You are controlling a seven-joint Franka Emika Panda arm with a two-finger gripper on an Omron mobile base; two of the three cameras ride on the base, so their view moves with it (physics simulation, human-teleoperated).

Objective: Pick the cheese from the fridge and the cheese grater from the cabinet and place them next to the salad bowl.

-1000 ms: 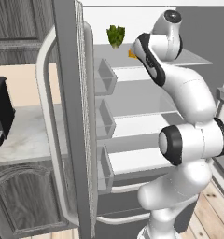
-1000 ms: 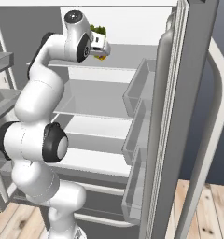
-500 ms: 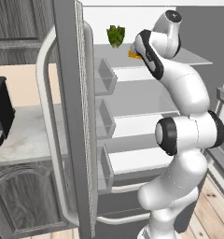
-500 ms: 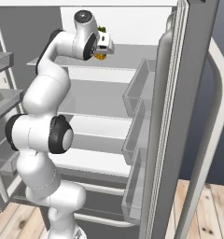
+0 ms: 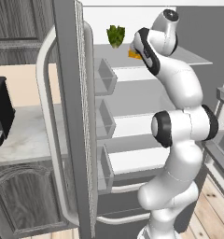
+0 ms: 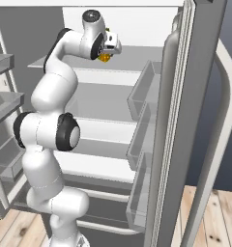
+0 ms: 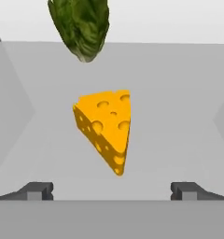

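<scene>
1. The fridge (image 5: 72, 116) stands wide open, its door swung out toward the cameras with the long curved silver handle (image 5: 51, 140) on the outer face.
2. The white arm reaches up from the base, and its hand is at the top shelf (image 6: 137, 55) inside.
3. In the hand view the gripper (image 7: 112, 190) is spread wide, its two dark fingertips (image 7: 37, 190) far apart at the bottom of the picture and holding nothing.
4. The cheese (image 7: 107, 128), an orange-yellow wedge with round holes, sits on that top shelf, centred between the two tips and a little ahead of them, untouched.
5. Its narrow point faces the gripper and its broad end faces the back wall.
6. Behind it and slightly to the left in the hand view is a green leafy vegetable (image 7: 81, 25), apart from the wedge.
7. The left base view catches those greens (image 5: 115, 35) on the same shelf, with a sliver of orange cheese (image 5: 134, 54) peeking out just beside the wrist.
8. From the right base view, a bit of orange (image 6: 104, 57) shows under the hand.
9. Clear door bins (image 6: 139, 120) line the inside of the door, one above the other.
10. Off to the left of the fridge, a pale marble counter (image 5: 20, 140) carries a dark appliance (image 5: 1, 116) at the picture's edge.
</scene>
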